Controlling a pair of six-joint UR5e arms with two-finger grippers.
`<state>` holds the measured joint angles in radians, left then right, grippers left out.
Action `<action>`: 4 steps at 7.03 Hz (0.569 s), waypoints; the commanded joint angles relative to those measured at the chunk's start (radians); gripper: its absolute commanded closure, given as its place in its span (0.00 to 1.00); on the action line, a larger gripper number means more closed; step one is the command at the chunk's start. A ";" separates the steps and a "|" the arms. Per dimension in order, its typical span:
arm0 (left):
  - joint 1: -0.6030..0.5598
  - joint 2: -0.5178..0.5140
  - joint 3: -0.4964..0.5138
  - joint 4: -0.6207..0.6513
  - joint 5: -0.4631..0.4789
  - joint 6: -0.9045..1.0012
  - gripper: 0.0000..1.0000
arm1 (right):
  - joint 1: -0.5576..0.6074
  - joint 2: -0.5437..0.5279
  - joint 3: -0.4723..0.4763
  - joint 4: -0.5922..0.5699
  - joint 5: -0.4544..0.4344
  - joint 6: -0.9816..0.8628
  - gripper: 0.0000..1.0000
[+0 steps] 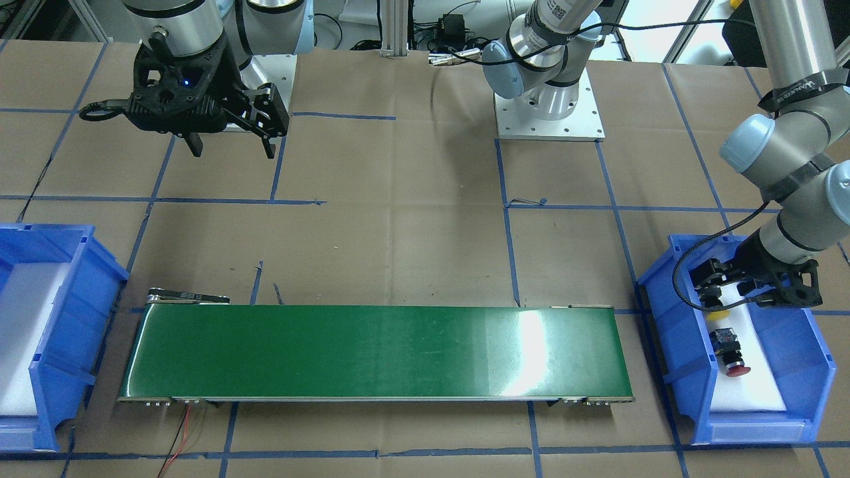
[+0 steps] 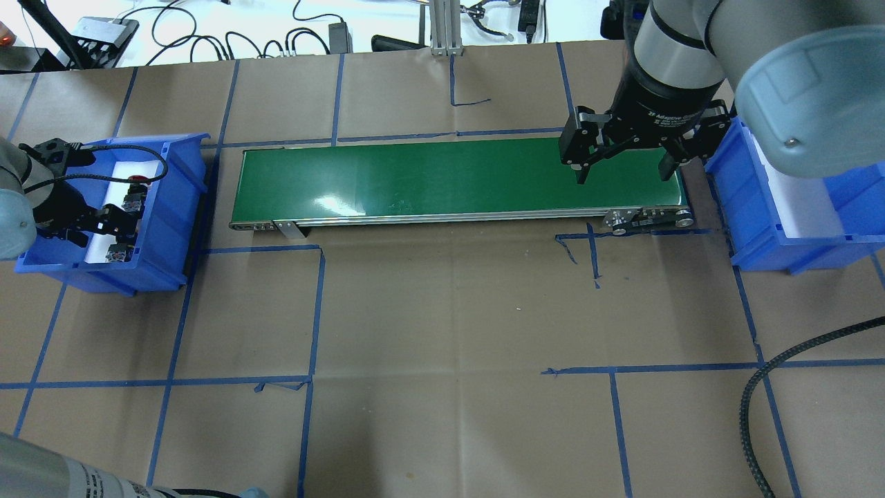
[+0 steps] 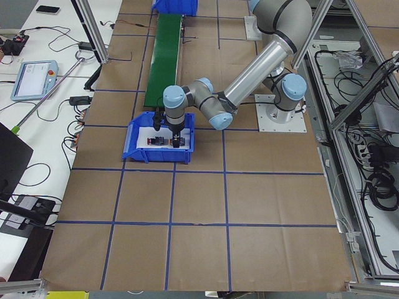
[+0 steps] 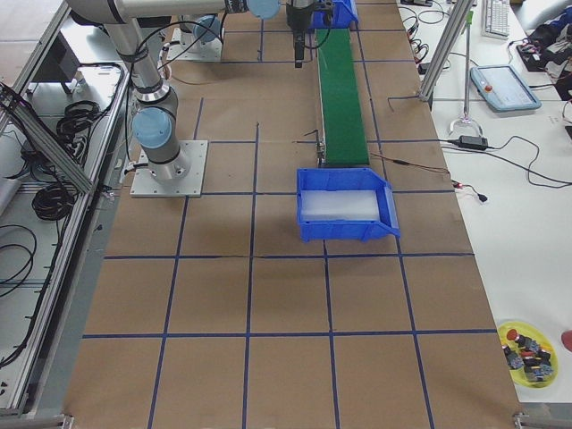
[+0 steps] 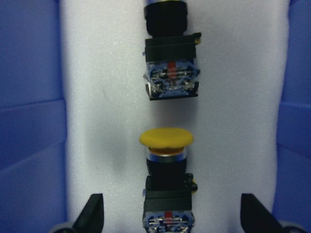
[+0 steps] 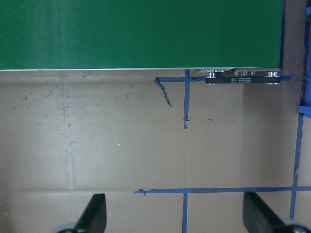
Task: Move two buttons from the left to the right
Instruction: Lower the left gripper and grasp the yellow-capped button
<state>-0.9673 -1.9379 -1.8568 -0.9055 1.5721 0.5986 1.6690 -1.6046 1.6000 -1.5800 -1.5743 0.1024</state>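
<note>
on the paper-covered table [image 2: 442,311], a green conveyor belt [image 1: 372,352] runs between two blue bins. the left bin [image 1: 677,332] holds both buttons, while the right bin [image 1: 66,318] shows only its white liner. the right gripper [image 1: 232,143] hangs with fingers spread wide, near the belt's right end and holding nothing. the left gripper [image 5: 171,213] is lowered into the left bin, its fingers parted on either side of the yellow button [image 5: 166,138] and apart from it. the red button [image 1: 730,355] lies just beyond on the liner. this looks like the first pick, with neither button yet moved. the next move would call for closing squarely on the yellow button's block body, then lifting it clear of its neighbour and the bin wall toward the belt.
</note>
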 commanded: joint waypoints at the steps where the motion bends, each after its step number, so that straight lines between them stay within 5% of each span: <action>1: 0.001 -0.030 0.001 0.008 -0.003 -0.002 0.03 | 0.000 0.003 0.001 0.000 0.000 -0.001 0.00; 4: 0.001 -0.030 0.002 0.010 0.000 -0.003 0.60 | 0.000 0.003 0.003 0.000 0.002 0.000 0.00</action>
<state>-0.9664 -1.9672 -1.8554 -0.8962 1.5718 0.5964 1.6690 -1.6022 1.6027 -1.5800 -1.5729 0.1022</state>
